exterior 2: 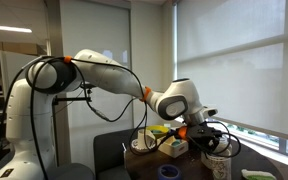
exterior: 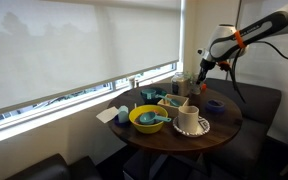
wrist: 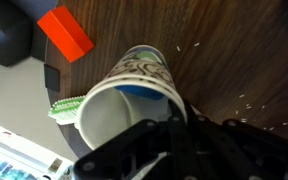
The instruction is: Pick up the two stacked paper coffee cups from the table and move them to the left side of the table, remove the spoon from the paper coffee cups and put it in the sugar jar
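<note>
The stacked paper coffee cups fill the wrist view from above: cream, tapered, with print on the side and a blue patch inside. My gripper is shut across their near rim, black fingers over the lip. In an exterior view the gripper hangs just above a white cup. In an exterior view it is over the back right of the round dark-brown table. I cannot make out the spoon. I cannot tell whether the cups rest on the table.
A yellow bowl with teal utensils and a cream mug on a saucer stand at the table's front. A roll of blue tape is on the right. An orange-red block and a green item lie beside the cups.
</note>
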Robot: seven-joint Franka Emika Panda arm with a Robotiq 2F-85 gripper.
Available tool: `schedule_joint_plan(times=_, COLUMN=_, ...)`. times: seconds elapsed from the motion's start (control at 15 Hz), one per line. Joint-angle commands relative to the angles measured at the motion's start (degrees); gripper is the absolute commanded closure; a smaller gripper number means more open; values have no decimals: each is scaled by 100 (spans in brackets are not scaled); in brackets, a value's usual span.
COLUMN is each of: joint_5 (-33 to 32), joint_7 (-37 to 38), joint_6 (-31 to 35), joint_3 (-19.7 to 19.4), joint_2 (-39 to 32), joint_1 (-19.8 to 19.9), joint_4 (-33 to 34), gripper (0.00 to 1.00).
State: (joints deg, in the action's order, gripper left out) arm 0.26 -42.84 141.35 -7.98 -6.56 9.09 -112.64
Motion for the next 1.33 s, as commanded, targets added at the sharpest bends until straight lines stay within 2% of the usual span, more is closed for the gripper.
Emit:
schedule_joint_plan(times=0.0, joint_5=-193, joint_7=394, joint_6=-305, joint_3=0, joint_2=267, joint_1=34, joint_4=-10, gripper=100)
schedule_joint_plan(times=0.13, joint_5=-329, joint_7=467, joint_6=-424, joint_3=-9, joint_2=649, joint_1=20, joint_4=-192, gripper=99)
schedule_joint_plan(times=0.4, joint_5=415, joint_7=-686, joint_6=-716, joint_3=106, joint_2=1317, joint_1=-137, joint_4=-388, gripper=99)
schedule_joint_plan(times=0.53, joint_5=573, joint_7=-1007, joint_6=-1006, joint_3=205, joint_2=1650, joint_1=-416, joint_4=-516, gripper=99)
schedule_joint_plan(times=0.93, joint_5=844, joint_7=-1653, joint_6=-1723, joint_3=562, joint_2=2010, joint_1=-1340, joint_4=-650, gripper=99)
schedule_joint_plan(times=1.0, joint_5=654, joint_7=-1245, joint_6=-1608, joint_3=509, joint_2=1824, joint_1=-1214, joint_4=-490, gripper=99)
schedule_joint_plan(times=1.07, joint_5=652, joint_7=-1221, joint_6=-1621, joint_3=555, joint_2=1833, joint_1=-1292, joint_4=-502, gripper=96)
schedule_joint_plan(times=1.27, joint_5=651, joint_7=-1201, joint_6=-1620, joint_3=517, joint_2=1810, joint_1=-1253, joint_4=-503, gripper=96)
